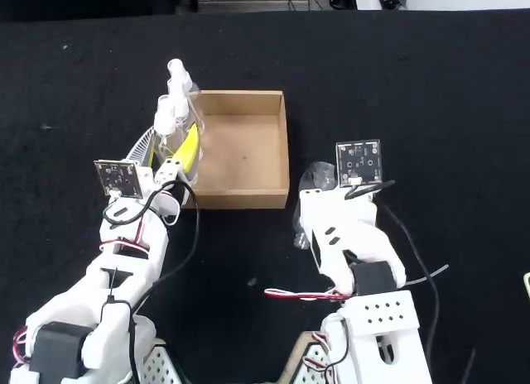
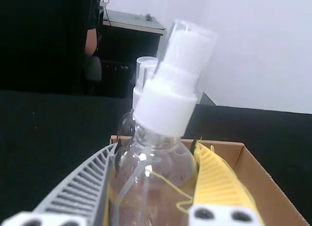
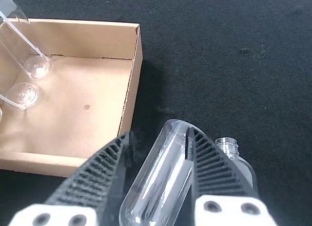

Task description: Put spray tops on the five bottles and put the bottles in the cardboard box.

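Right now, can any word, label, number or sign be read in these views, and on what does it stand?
No readable text in any view.
cardboard box: plain, no print.
clear bottles: no labels.
square boards on the wrists: markings too small to read.

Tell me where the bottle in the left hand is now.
High view: the capped bottle is clamped in the left hand at the left wall of the cardboard box, with a second capped bottle just beyond it.
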Controlling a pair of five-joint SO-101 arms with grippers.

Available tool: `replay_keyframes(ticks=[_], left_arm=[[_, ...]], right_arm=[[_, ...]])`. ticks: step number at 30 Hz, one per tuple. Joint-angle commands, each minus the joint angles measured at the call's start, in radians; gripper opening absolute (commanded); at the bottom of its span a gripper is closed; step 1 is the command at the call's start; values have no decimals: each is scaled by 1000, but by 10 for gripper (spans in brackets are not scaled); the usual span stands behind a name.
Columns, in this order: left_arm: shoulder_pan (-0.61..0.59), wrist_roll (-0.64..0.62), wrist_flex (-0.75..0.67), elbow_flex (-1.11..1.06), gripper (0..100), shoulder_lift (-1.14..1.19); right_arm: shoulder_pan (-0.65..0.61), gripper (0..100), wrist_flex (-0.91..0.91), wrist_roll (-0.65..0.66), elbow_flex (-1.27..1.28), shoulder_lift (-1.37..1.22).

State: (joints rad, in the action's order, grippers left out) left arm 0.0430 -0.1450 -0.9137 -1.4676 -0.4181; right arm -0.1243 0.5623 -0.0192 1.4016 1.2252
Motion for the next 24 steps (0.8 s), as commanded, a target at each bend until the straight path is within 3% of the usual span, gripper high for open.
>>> replay_keyframes(ticks=[1, 7, 12, 24], left_arm=[[2, 6, -20, 47, 30, 3], [1, 40, -34, 68, 30, 109], [1, 49, -209, 56, 30, 193], [1, 44, -212, 54, 30, 253]], right_arm=[[18, 162, -31, 11, -31, 27], [18, 162, -31, 11, -31, 27], [18, 162, -31, 11, -31, 27], [18, 162, -31, 11, -31, 27]])
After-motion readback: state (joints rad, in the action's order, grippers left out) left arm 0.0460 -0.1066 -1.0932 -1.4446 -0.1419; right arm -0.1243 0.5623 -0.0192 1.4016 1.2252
